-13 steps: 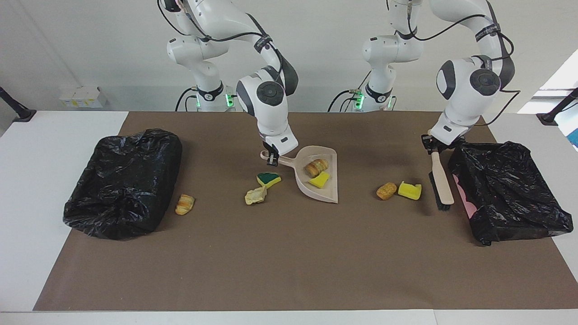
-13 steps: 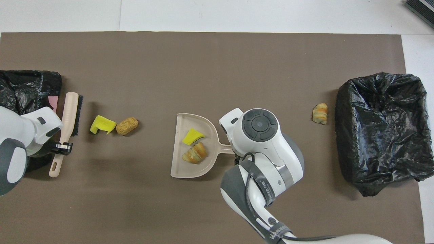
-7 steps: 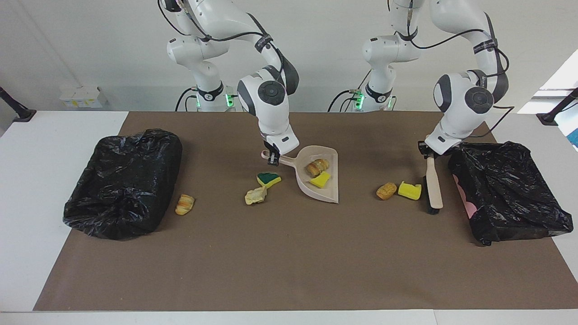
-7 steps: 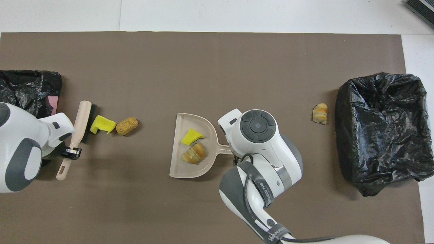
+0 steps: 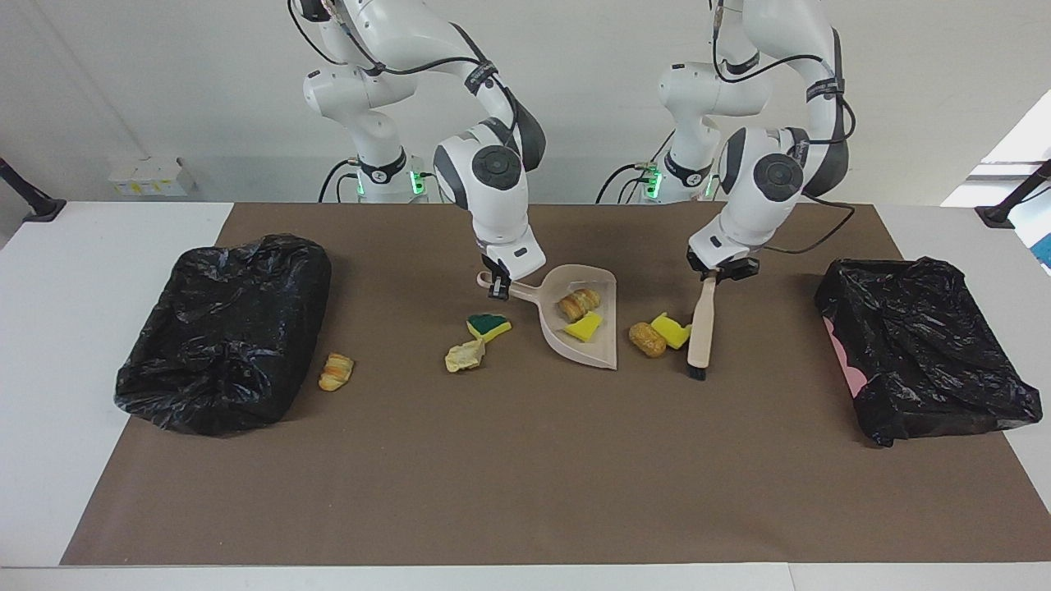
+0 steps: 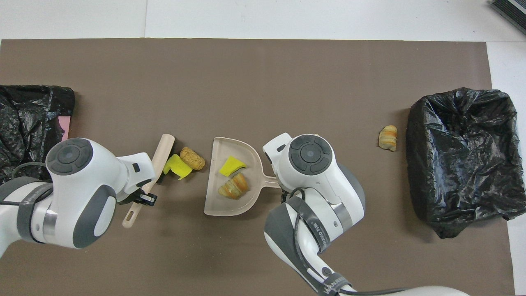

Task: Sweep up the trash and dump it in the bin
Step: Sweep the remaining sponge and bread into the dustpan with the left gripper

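Trash is scattered: two pieces (image 5: pixel 580 315) in the dustpan (image 5: pixel 603 349), two (image 5: pixel 659 335) at its 9 o'clock mouth. Left gripper (image 5: pixel 717 275) clamps the brush (image 5: pixel 700 328) to push them in; right gripper (image 5: pixel 496 287) grips the handle, steadying it.

A robotics lab, by every sign: two white arms (image 5: pixel 493 164) bolted at the edge of a white table (image 5: pixel 74 312), with cables trailing from their bases, which show green lights. A brown mat (image 5: pixel 525 476) marks out the work area (a staged mess, not a household one), flanked by two bins lined with black bags (image 5: pixel 222 328), against a bare white wall (image 5: pixel 164 82).
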